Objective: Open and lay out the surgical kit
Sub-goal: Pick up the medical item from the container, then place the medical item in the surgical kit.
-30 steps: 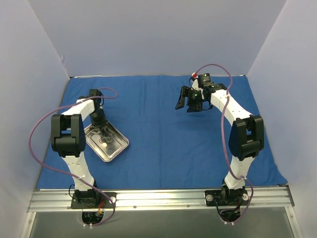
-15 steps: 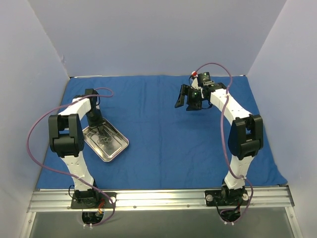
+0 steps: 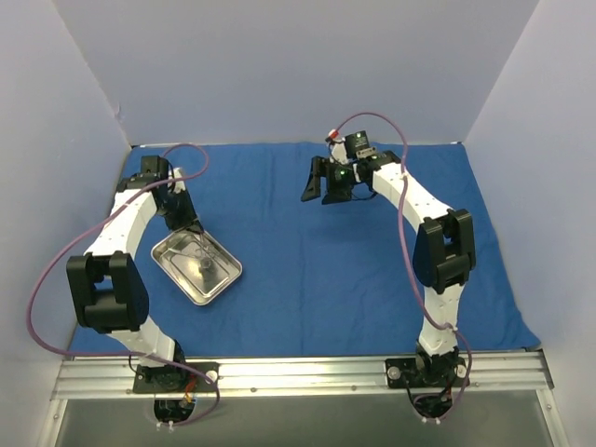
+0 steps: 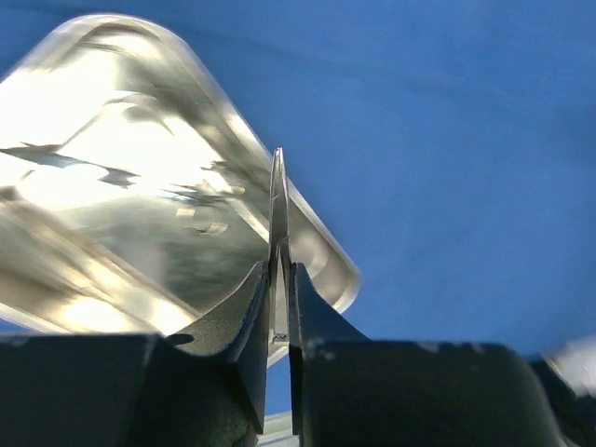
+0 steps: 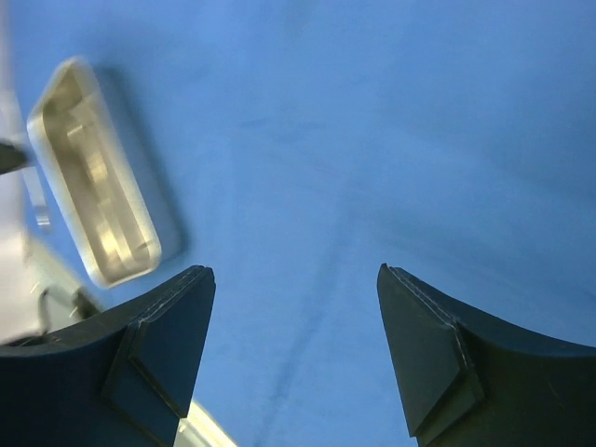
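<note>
A steel tray point(image 3: 219, 281) lies on the blue cloth at the left, with several metal instruments inside. My left gripper point(image 3: 185, 217) hangs above the tray's far corner. In the left wrist view it point(image 4: 279, 267) is shut on a thin flat metal instrument point(image 4: 277, 200) that sticks up edge-on between the fingers, with the tray point(image 4: 121, 214) below. My right gripper point(image 3: 320, 182) is open and empty above the cloth at the back centre. Its view point(image 5: 291, 272) shows bare blue cloth between the fingers and the tray point(image 5: 93, 186) far left.
The blue cloth point(image 3: 335, 261) covers the table, bounded by pale walls on three sides. Cables loop over both arms. A metal rail point(image 3: 298, 372) runs along the near edge.
My left gripper has risen out of the tray and drawn back toward the far left, holding the thin instrument. My right gripper has moved left, still open.
</note>
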